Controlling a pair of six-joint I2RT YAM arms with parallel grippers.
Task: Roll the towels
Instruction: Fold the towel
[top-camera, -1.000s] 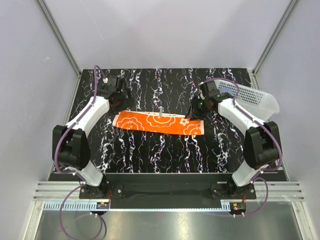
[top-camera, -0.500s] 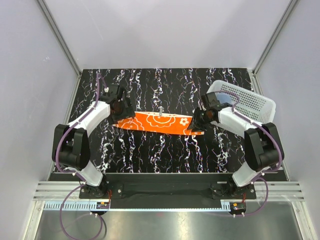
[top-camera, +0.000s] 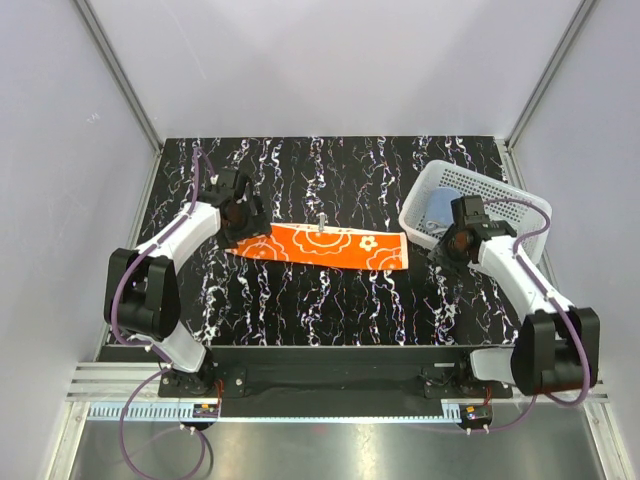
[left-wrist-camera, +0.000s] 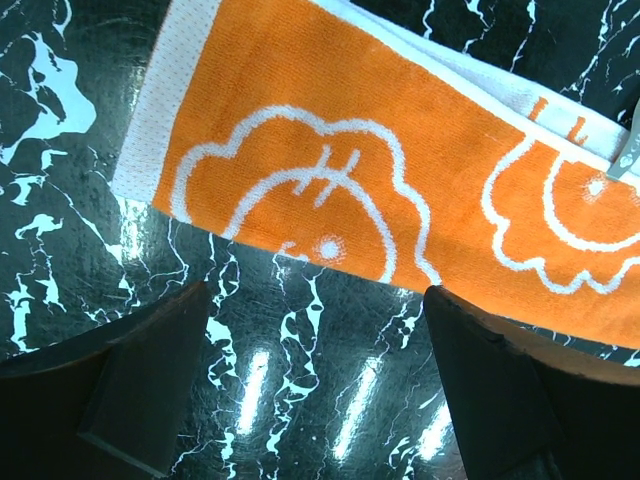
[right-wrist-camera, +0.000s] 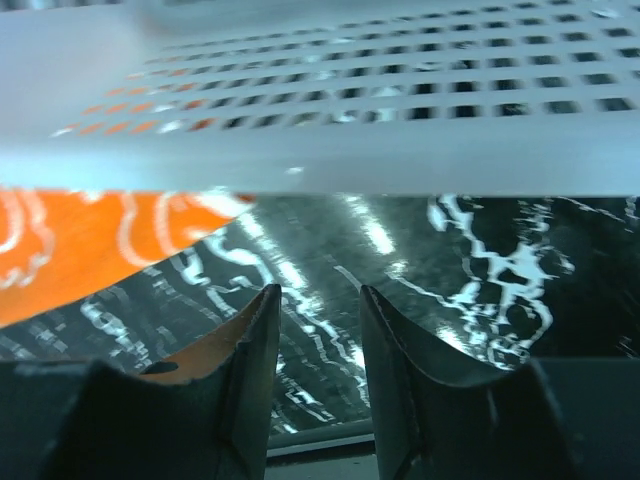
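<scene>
The orange towel (top-camera: 320, 247) with white swirls lies flat as a long folded strip in the middle of the table. My left gripper (top-camera: 240, 218) is at its left end, open wide and empty. In the left wrist view (left-wrist-camera: 315, 300) it hangs just off the towel's (left-wrist-camera: 400, 170) near edge. My right gripper (top-camera: 447, 246) is past the towel's right end, at the near side of the basket. In the right wrist view (right-wrist-camera: 318, 295) its jaws stand a little apart with nothing between them. The light blue towel (top-camera: 440, 211) lies inside the basket.
The white mesh basket (top-camera: 497, 204) stands at the right of the black marbled table and fills the top of the right wrist view (right-wrist-camera: 350, 150). White walls and metal posts ring the table.
My right gripper left the towel's right end and moved right to the basket's near side. The basket dropped from tilted to standing flat. My left gripper barely moved.
</scene>
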